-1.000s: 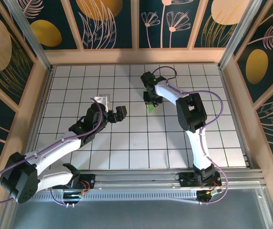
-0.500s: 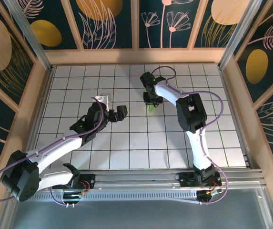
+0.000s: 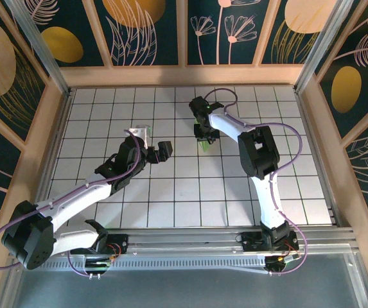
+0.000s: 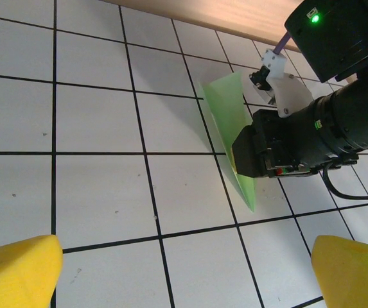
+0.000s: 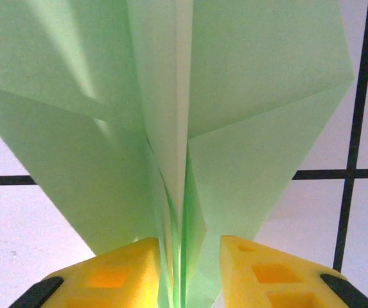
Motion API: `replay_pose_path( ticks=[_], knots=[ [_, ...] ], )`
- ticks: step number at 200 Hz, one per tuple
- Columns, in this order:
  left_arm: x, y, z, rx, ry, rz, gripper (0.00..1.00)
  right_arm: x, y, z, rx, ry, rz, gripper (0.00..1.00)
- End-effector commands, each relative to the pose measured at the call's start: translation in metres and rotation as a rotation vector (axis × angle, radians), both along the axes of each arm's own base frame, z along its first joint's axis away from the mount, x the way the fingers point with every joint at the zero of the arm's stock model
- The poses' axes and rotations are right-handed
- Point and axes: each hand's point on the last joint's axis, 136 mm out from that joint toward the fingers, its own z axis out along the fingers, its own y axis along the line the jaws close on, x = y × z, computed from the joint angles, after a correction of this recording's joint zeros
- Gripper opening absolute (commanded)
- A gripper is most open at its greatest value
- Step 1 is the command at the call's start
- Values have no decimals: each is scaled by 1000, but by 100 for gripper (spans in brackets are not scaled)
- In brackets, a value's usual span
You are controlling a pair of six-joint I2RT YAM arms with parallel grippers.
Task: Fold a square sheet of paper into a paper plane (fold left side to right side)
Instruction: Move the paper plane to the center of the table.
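Note:
The paper plane (image 5: 248, 96) is pale green, with folded wings and a centre crease. My right gripper (image 5: 190, 247) is part open around its centre fold, one yellow pad on each side of the keel. From above, a green tip of the plane (image 3: 204, 146) pokes out under the right gripper (image 3: 203, 136) at mid-table. In the left wrist view the plane (image 4: 225, 106) stands tilted on the tiles, with the right gripper's black body (image 4: 299, 141) over its right side. My left gripper (image 3: 153, 142) hangs open to the plane's left, its yellow fingertips (image 4: 17, 269) far apart over bare tiles.
The white grid-tiled table (image 3: 171, 192) is ringed by a wooden border (image 3: 184, 76) and patterned walls. The right arm's purple cable (image 3: 286, 138) loops over the right half of the table. A metal rail (image 3: 190, 240) runs along the near edge by the arm bases.
The left gripper has barely moved. The right gripper has barely moved and stays part open around the plane's keel.

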Motion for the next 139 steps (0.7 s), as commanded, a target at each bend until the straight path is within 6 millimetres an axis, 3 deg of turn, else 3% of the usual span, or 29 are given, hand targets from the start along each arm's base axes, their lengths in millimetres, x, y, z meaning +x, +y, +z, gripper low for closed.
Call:
replay_pose_path(
  ticks=[1, 139],
  knots=[
    [4, -2, 9, -14, -8, -2, 99, -2, 3, 25, 24, -35, 14, 31],
    [5, -2, 10, -1, -9, -1, 99, -3, 16, 21, 91, -12, 17, 29]
  ],
)
